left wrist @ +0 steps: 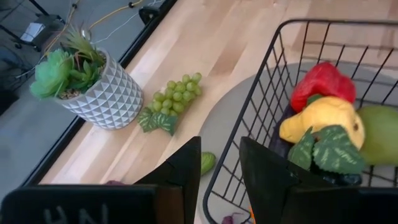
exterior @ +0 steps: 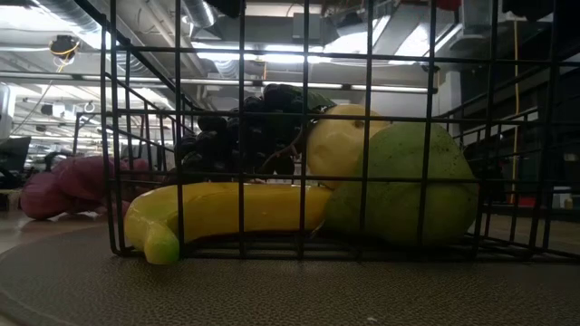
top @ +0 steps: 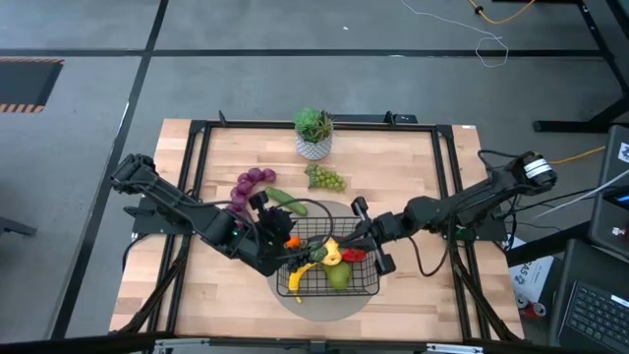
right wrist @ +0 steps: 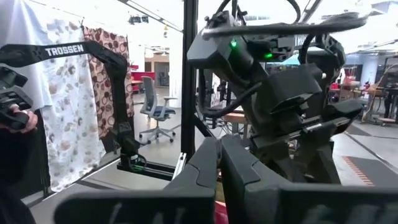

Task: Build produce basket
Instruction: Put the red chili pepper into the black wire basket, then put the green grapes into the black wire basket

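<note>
The left pincer (top: 278, 232), fingers parted and empty, hovers at the basket (top: 366, 287) rim; the wire wall sits just ahead of it. It could snag that wall. The clenched right pincer (top: 360, 239) is well above the basket's right side.

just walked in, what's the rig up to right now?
Two arms are filling a wire basket with toy produce. Banana, pear, dark grapes and red pepper are in. The left gripper is open at the basket's left rim; the right gripper is shut. Green grapes and a string of red onions remain on the table.
</note>
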